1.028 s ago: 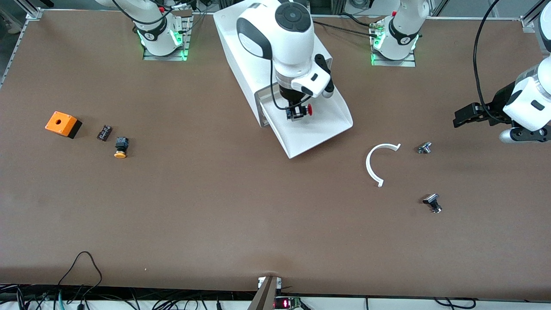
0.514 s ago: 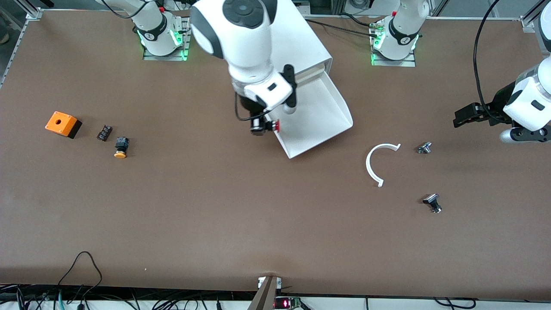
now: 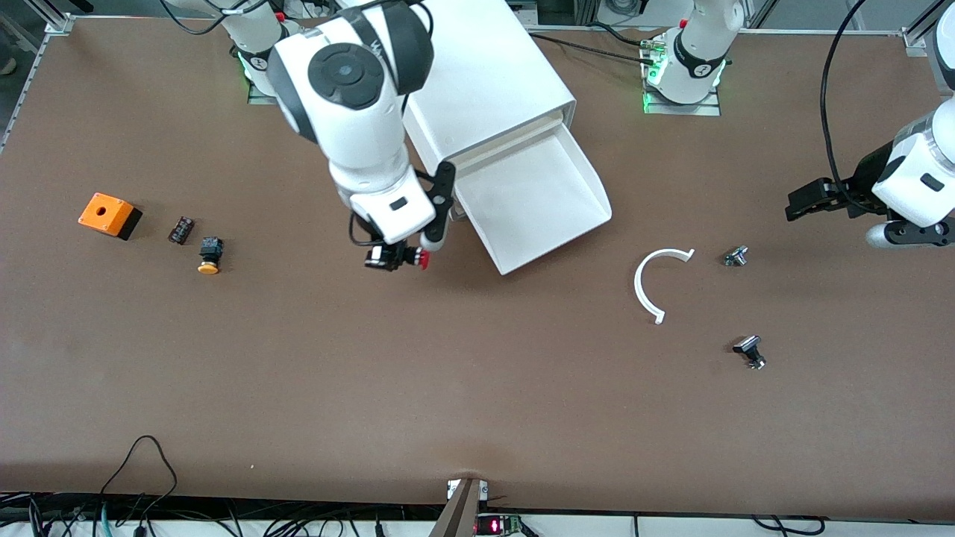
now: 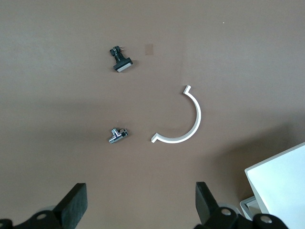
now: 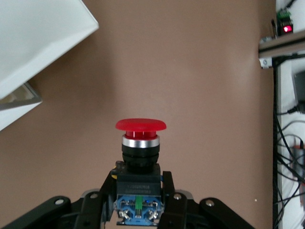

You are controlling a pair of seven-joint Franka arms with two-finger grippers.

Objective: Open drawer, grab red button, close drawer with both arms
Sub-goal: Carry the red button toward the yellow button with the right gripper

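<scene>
button (image 3: 412,258): red cap, black body, clamped in right pincer (image 3: 393,257), mid-frame in front view, up over bare brown surface (image 3: 298,388) just off the drawer's front corner.
right pincer: closed on the button's body; in right wrist view the fingers (image 5: 172,202) flank the block and the cap (image 5: 141,125) sticks out ahead, square to the grip.
drawer (image 3: 537,201): pulled out of cabinet (image 3: 485,82), upper centre of frame, tray looks empty, not yet closed.
left pincer (image 3: 809,201): fully open, idle at right edge of frame, over the surface near the white arc piece (image 3: 653,280) and two small metal parts (image 3: 737,256).
far left of frame: orange box (image 3: 108,214), yellow-cap button (image 3: 210,256), small black part (image 3: 180,229).
step in hand: carry the button clear and set it down. Judgement: lower gently and release only on contact, away from the yellow one; then left arm pushes the drawer front squarely, since it sits angled.
vs earlier: a second ago the right pincer was inside the drawer with the button; it has since swung out toward the right arm's end. Left arm unchanged.
</scene>
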